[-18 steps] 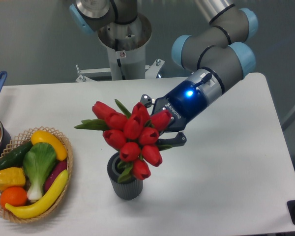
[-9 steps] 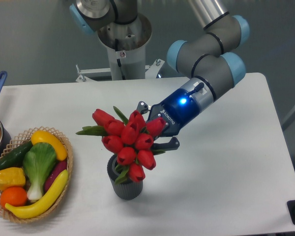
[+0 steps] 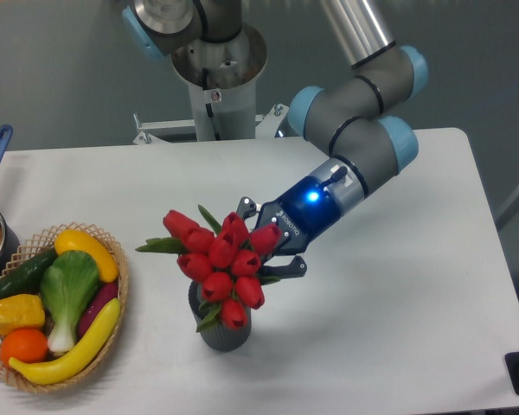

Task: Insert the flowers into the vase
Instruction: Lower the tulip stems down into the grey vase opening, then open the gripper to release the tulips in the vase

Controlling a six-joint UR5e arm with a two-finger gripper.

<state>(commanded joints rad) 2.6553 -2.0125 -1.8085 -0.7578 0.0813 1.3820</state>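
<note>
On the counter [image 3: 398,285] the arm reaches in from the right, and its hand [image 3: 272,246], fingers closed around the bunch, appears to grasp the flowers [image 3: 218,264] from behind. The bunch hangs tilted, heads toward the camera and upper left, lowest buds over the rim of the vase [image 3: 223,333]. The stems are hidden, so the coming move likely turns on lowering them into the vase mouth directly below.

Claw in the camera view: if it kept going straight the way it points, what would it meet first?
The claw points left and slightly down, already against the flowers it appears to hold. Beyond them the line seems to pass above the vase toward the basket of fruit and vegetables, though depth is unclear.
</note>
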